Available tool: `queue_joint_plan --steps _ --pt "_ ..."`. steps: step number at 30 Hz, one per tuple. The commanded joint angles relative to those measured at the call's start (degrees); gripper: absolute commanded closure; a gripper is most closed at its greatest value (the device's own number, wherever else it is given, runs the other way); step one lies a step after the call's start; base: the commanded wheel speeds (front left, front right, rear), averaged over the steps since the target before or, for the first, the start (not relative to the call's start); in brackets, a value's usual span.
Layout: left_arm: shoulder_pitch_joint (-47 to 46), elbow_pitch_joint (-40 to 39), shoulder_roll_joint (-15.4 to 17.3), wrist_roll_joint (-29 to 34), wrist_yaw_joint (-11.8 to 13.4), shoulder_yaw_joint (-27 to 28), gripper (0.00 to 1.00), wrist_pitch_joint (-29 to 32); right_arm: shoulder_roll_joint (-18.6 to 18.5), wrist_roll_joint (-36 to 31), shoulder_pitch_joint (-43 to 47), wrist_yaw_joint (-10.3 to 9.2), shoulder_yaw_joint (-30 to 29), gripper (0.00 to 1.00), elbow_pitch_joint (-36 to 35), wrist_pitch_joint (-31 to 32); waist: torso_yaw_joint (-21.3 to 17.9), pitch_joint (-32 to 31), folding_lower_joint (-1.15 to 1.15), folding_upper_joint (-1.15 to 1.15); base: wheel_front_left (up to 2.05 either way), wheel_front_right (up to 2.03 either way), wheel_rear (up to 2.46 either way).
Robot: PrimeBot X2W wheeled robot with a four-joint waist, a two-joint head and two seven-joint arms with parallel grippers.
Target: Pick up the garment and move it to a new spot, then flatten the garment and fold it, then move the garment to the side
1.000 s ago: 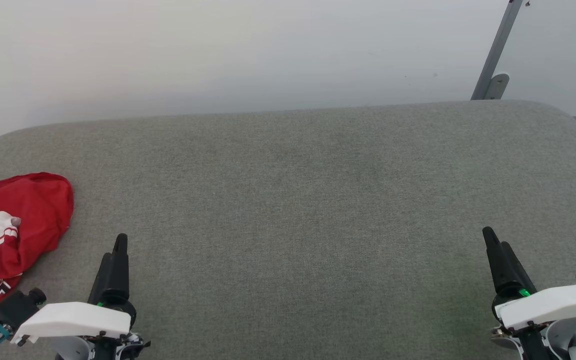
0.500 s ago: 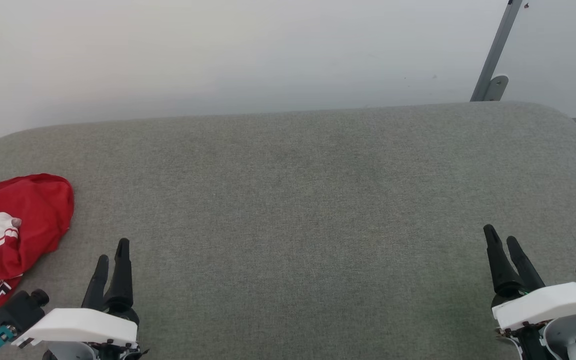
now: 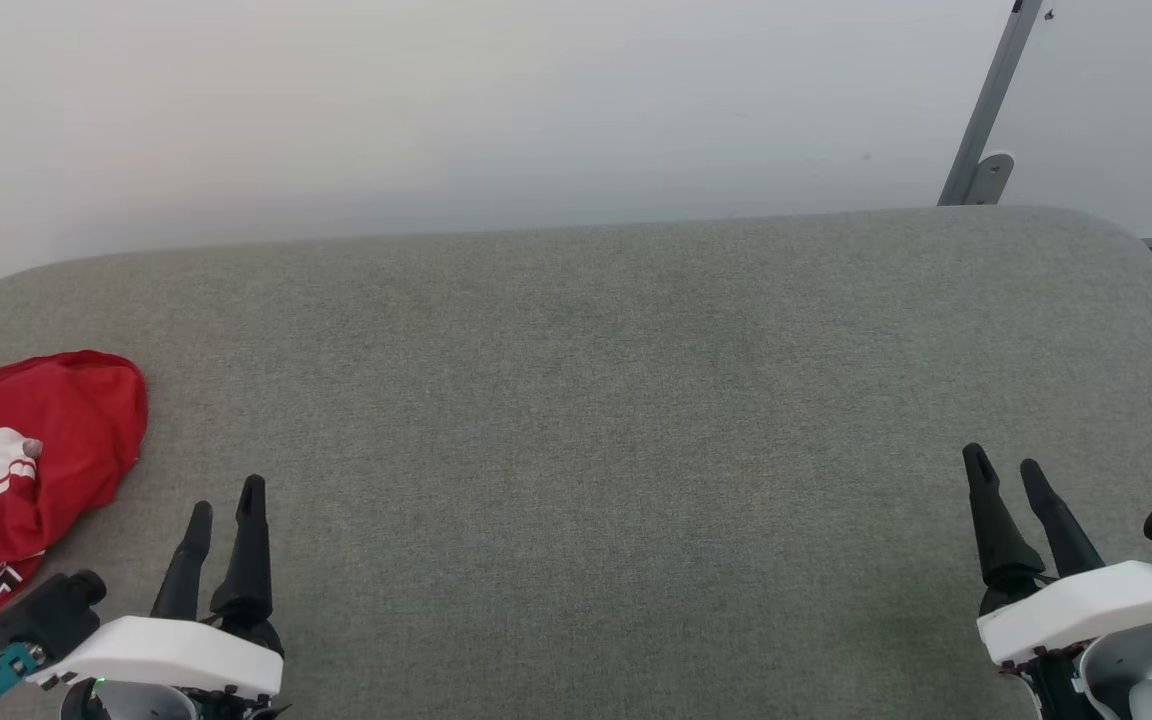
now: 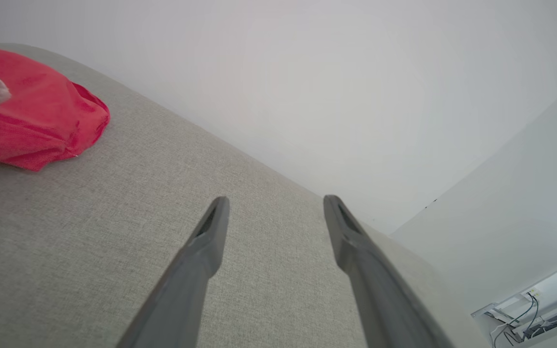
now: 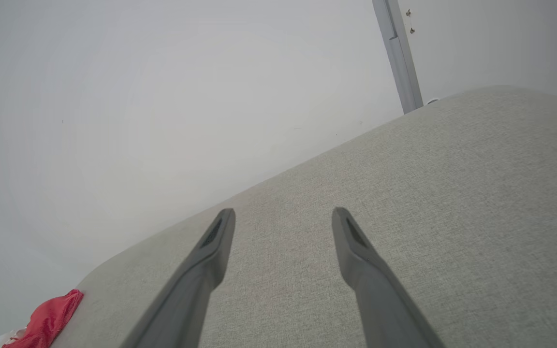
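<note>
Left gripper: nearest, at the lower left of the head view, jaws spread apart and holding nothing; in its own wrist view the two fingers stand clear above bare cloth surface.
Right gripper: lower right of the head view, jaws likewise parted and empty, well apart from the shirt.
Surface: a grey upholstered top with rounded corners, a pale wall behind it.
Shirt: a red crumpled heap with a white striped sleeve on top, lying at the left edge of the surface, near the left gripper and beyond it to the left; part runs out of the head view. From the right wrist view it is a small red patch far off.
Step in hand: judged to be the first, reaching for the shirt to pick it up.
Doing it well: the left arm looks best placed. Swing it left, come down over the raised red fold nearest it, and pinch a thick fold so that the heap lifts whole.
Risk: catching a single thin layer may let the rest drag or slip.
Far end: a grey post against the wall.
</note>
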Motion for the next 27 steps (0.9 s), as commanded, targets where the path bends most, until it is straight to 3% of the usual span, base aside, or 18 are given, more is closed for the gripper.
queue_joint_plan --steps 1,27 --pt "-0.16 -0.65 0.62 1.75 -0.37 -0.31 0.0 -0.65 -0.33 -1.85 -0.14 0.0 0.06 0.0 -1.07 -0.6 -0.03 -0.02 0.0 0.0 0.0 0.0 0.0" --pt "0.47 -1.05 3.09 11.84 -0.86 -2.22 0.0 -3.95 -1.47 -14.41 1.53 -0.01 0.57 0.0 -4.55 -2.27 -0.14 -0.28 0.0 0.0 0.0 0.0 0.0"
